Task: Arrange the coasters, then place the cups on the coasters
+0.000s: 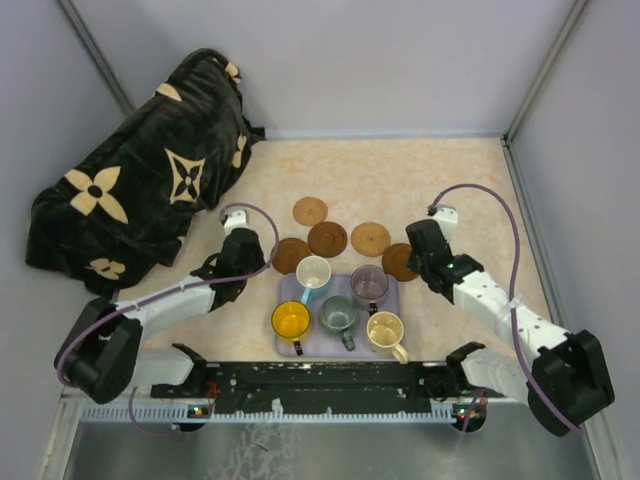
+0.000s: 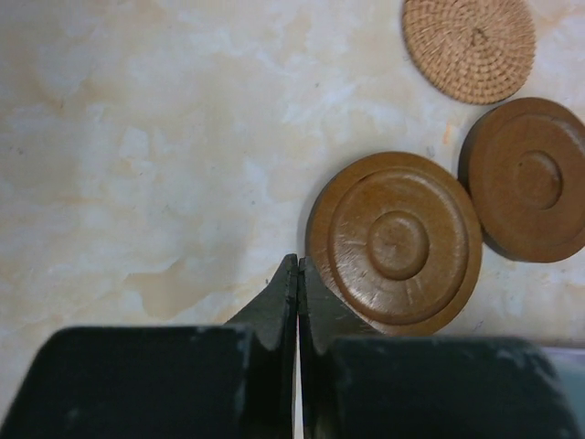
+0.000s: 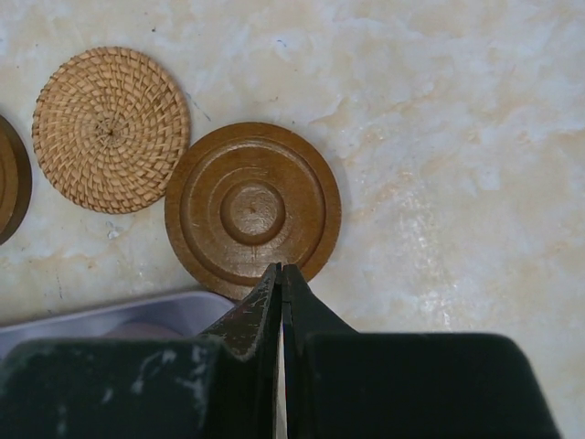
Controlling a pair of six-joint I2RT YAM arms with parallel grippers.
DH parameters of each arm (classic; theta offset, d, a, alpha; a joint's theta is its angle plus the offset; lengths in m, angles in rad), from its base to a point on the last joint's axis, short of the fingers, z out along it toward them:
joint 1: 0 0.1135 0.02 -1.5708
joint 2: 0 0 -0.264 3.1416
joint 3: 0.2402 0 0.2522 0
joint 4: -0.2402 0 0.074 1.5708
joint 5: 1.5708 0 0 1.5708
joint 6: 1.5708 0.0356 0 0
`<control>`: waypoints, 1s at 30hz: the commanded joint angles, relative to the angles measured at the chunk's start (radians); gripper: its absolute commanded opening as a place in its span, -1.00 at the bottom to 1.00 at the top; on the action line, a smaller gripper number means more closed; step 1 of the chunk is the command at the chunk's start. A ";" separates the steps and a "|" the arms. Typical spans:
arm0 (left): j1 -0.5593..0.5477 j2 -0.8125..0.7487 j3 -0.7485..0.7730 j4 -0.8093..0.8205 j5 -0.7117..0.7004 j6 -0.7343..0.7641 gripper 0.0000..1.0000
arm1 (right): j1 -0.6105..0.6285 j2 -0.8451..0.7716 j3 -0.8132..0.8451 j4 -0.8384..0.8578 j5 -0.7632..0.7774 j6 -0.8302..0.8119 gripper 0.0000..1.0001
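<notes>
- We see both arms reaching over the middle of the table (image 1: 450, 180), at the cluster of five coasters (image 1: 327, 239) that lies just beyond the lavender tray (image 1: 318, 345).
- The left tool (image 2: 297, 270) is clenched, its fingers pressed together with nothing between them. Its tip is at the near-left rim of the left wooden coaster (image 2: 395, 243); we cannot tell whether it touches.
- The right tool (image 3: 280, 274) is clenched on nothing too. Its tip is at the near rim of the right wooden coaster (image 3: 252, 208), which lies just beside a woven coaster (image 3: 111, 129) and the tray's far right corner.
- All five cups (image 1: 338, 316) stand on the tray, close to the table's near edge, and none is on a coaster yet.
- We judge that the arranging step is in hand, since closed tips suit nudging thin discs rather than lifting them.
- The next move, in our view, calls for pushing the two outer coasters inward from their outer sides so each is set for a cup. The tips need to come down low against the rims, without riding over them or bumping the tray.
</notes>
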 commanded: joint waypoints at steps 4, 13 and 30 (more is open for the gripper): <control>-0.003 0.128 0.101 0.142 0.091 0.047 -1.00 | -0.042 0.128 0.011 0.161 -0.142 -0.015 -1.00; -0.003 0.277 0.190 0.159 0.169 0.065 -1.00 | -0.048 0.223 0.029 0.199 -0.185 -0.023 -1.00; -0.019 0.298 0.166 0.111 0.350 0.046 -1.00 | -0.096 0.266 0.006 0.241 -0.226 -0.014 -1.00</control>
